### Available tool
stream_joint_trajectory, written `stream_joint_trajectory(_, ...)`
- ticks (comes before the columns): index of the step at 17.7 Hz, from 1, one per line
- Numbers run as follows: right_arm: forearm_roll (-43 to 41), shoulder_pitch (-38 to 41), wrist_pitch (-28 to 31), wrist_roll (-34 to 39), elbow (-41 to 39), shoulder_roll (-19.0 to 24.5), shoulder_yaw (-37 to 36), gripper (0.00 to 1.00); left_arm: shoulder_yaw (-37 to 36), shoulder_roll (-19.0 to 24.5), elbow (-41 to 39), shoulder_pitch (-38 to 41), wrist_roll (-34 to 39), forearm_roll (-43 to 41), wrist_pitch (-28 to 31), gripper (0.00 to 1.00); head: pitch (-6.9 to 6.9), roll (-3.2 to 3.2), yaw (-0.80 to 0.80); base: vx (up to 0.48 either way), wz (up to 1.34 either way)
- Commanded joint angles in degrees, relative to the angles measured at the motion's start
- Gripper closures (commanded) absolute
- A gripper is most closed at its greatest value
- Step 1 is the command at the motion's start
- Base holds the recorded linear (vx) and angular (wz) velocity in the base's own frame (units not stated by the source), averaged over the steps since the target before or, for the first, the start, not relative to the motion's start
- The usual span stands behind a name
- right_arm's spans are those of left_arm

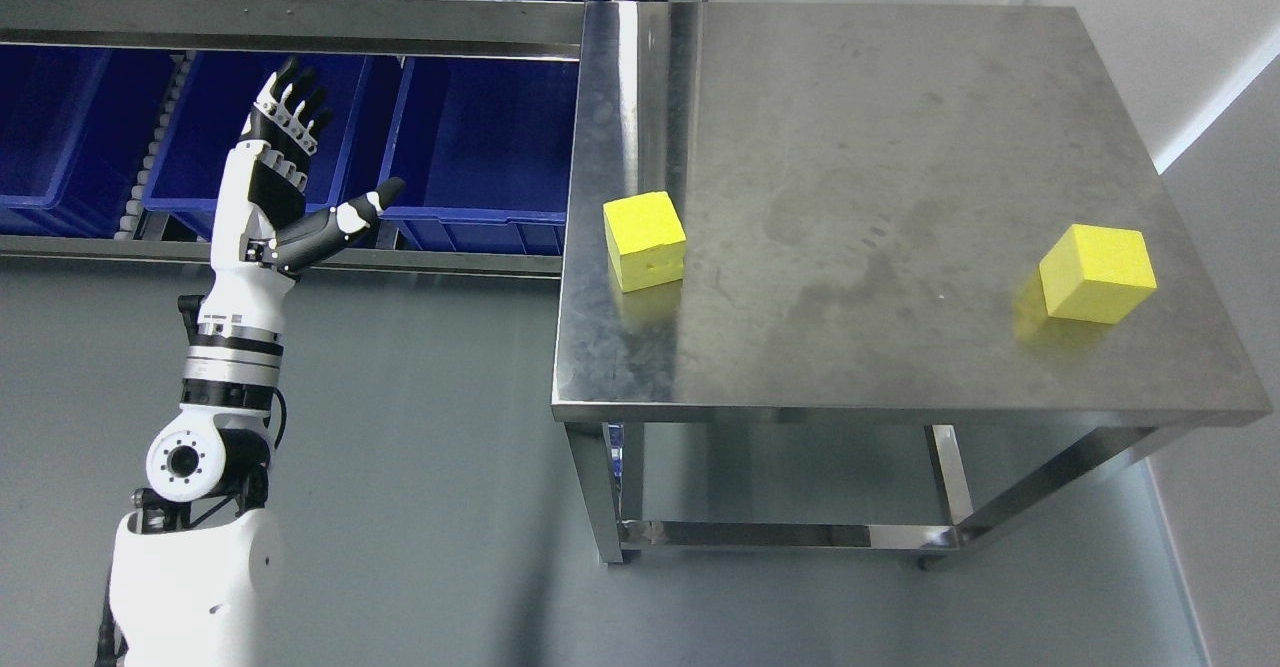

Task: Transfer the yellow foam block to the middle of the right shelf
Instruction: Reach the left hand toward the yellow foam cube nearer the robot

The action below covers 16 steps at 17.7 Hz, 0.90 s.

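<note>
Readable text: none that I can make out anywhere in my view.
Yellow foam blocks (645, 240): plain faces, unprinted.
Bench (900, 127): bare steel, unmarked.
Blue bins (480, 137): no legible labels.

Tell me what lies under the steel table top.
Under the stainless steel table show its legs, a low crossbar and bare grey floor. The top hides everything farther back. On top sit two yellow foam blocks.
</note>
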Motion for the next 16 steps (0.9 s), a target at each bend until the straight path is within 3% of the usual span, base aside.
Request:
stream_joint_trajectory(1,0.0,-0.1,0.0,0.0,-1.0,-1.0,0.0,0.0,-4.3,0.0,0.0,0.8,-0.1,0.0,-0.5,0.0,0.0,0.0,0.0,0.0,0.0)
stream_joint_trajectory(5,0.0,-0.1,0.0,0.0,-1.0,-1.0,0.0,0.0,-4.3,1.1,0.0,1.4,-1.4,0.2,-0.5,0.0,0.0,0.0,0.0,0.0,0.0)
stream_joint_trajectory(10,0.0,-0.1,0.0,0.0,-1.0,-1.0,0.0,0.0,-4.5,4.4,-0.9,1.3,-11.3,0.2,-2.9,0.0,0.0,0.0,0.0,0.0,0.0)
stream_joint_trajectory(16,0.0,-0.1,0.0,0.0,-1.0,-1.0,0.0,0.0,-15.6,9.7,0.1,-4.3,-14.0,-1.0,-0.2,0.0,0.0,0.0,0.0,0.0,0.0)
